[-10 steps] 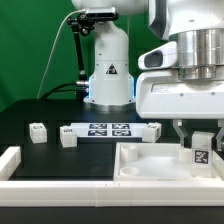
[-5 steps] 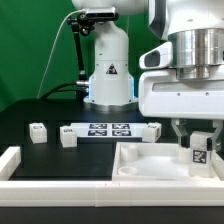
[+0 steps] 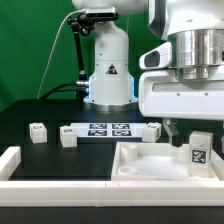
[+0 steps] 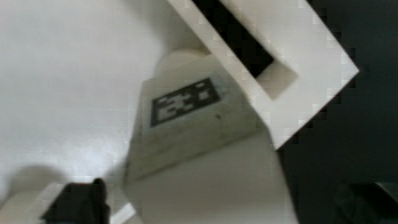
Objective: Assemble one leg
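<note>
Exterior view first: the leg [image 3: 200, 151] stands upright in the big white panel [image 3: 140, 165], over at the exterior view's right, tag facing the camera. Its long axis runs straight up and down. The hand [image 3: 192, 130] sits right above it, so the leg lies directly below the hand, and I'd guess any next move is basically vertical. One dark finger [image 3: 171, 131] shows just beside the leg on the exterior view's left, not touching it as far as I can see; the other is hidden. So it looks apart, not clamped on anything.

A few more small blocks [image 3: 67, 137] and the marker board [image 3: 110, 129] sit on the desk [image 3: 40, 120], well apart from all this.

Wrist view: the leg [image 4: 196, 130] fills the frame, tag clear, running away from the camera. Dark fingertips [image 4: 80, 203] sit either side with visible gaps, which backs up the apart read. The panel's rim [image 4: 285, 60] is visible beyond.
</note>
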### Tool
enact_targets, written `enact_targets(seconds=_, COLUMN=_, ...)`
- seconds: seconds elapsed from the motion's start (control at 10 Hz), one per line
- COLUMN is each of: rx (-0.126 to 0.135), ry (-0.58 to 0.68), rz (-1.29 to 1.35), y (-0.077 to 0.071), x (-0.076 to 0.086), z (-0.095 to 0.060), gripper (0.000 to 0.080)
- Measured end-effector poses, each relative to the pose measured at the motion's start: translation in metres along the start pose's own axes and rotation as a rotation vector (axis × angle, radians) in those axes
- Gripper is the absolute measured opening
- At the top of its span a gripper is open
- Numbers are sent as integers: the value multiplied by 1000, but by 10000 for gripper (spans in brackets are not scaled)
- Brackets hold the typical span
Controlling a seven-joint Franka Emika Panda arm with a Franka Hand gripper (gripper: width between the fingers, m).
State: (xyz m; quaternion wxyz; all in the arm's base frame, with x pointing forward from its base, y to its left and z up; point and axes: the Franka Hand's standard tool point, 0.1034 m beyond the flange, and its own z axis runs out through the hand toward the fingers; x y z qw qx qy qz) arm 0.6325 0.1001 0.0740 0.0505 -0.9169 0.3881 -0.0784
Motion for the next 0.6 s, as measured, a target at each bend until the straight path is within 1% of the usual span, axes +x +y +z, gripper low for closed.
enact_targets(seconds=0.1, rx=0, ry=0, rz=0, y=0, x=0, z=0, gripper=646)
enact_targets(seconds=0.6, rx=0, ry=0, rz=0, y=0, x=0, z=0, gripper=649)
